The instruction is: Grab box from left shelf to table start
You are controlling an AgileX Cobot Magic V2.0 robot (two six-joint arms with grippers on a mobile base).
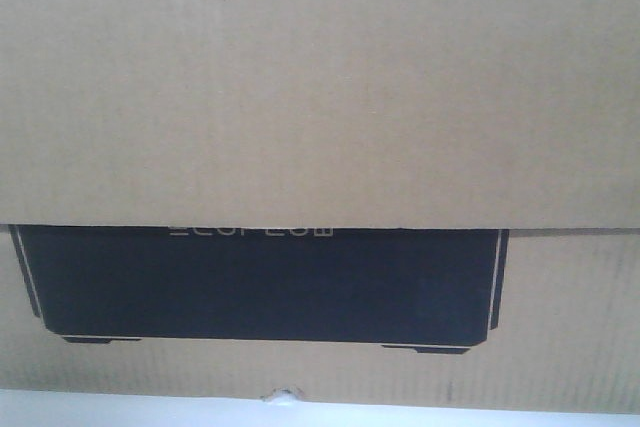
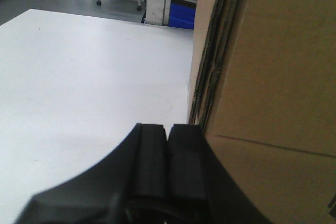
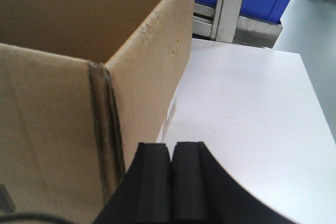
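Cardboard box (image 1: 320, 87) fills the front view, its black printed panel (image 1: 265, 282) facing the camera and its bottom edge low over the white table (image 1: 120, 409); whether it rests there is unclear. Left gripper (image 2: 168, 150) presses against the box's left wall with pads clenched together on nothing; right gripper (image 3: 170, 169) sits likewise closed beside the right wall. My concern: only a sideways squeeze appears to hold the box, so uneven pressure could let it slip, tilt, or buckle its open flaps.
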